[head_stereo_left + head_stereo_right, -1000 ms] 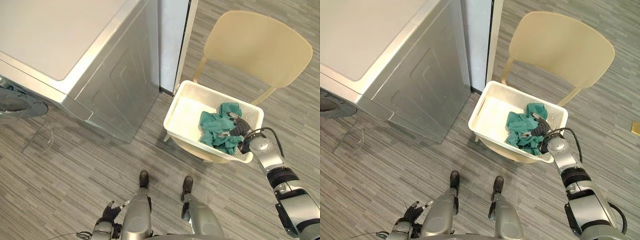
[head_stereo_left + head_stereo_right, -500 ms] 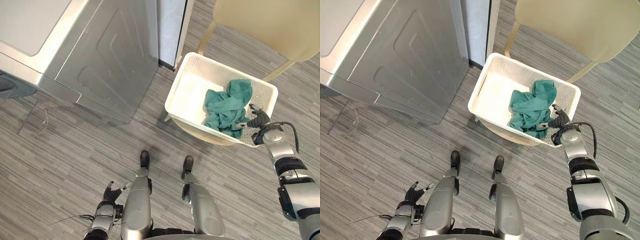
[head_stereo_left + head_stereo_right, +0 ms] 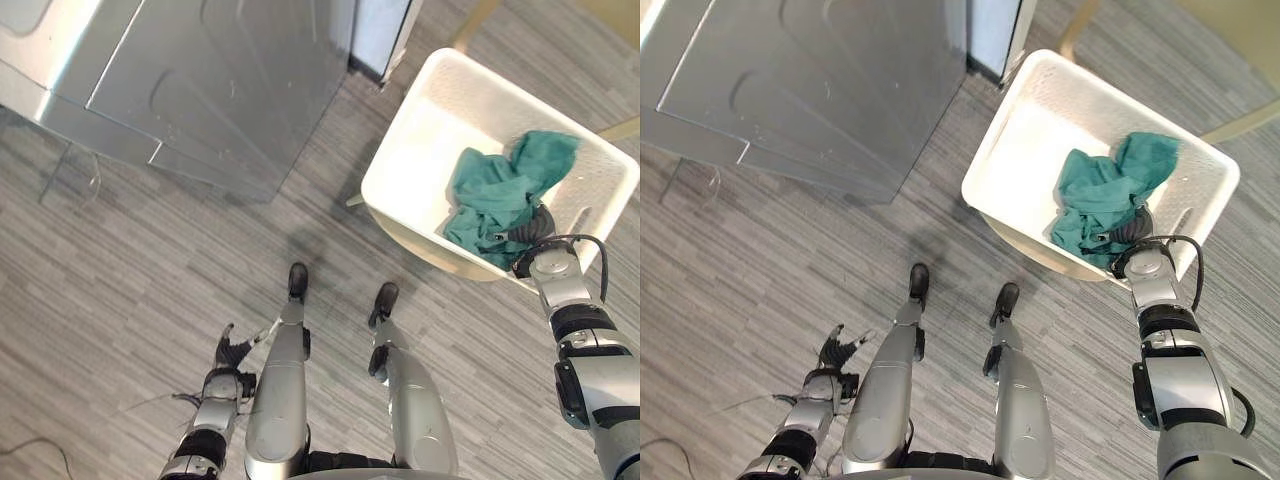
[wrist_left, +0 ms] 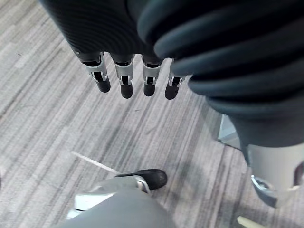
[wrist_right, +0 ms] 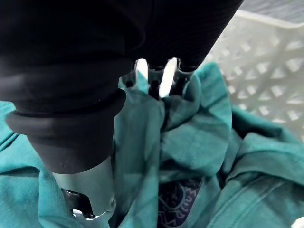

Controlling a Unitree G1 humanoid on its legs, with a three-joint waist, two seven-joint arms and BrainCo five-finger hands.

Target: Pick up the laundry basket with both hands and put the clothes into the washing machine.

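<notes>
Laundry basket [image 3: 440, 140] on beige chair seat [image 3: 420, 242], near washing machine [image 3: 230, 80], teal clothes [image 3: 495, 195] heaped against its near-right rim. Right hand [image 3: 528, 232] sunk in them, grip impossible to tell. Left hand [image 3: 232, 352] low, loosely spread over open plank floor [image 3: 150, 270]

White laundry basket [image 3: 425, 140] with lattice-pierced walls, teal-green clothes [image 3: 500, 195] bearing a dark print, silver-grey washing machine [image 3: 200, 80], grey floor [image 3: 130, 280] in streaked plank grain, pale cream chair [image 3: 1240, 15], left robot hand [image 4: 124, 78] silver-fingered with dark tips under a black ribbed cover, right robot hand [image 3: 532, 232] black and ribbed
</notes>
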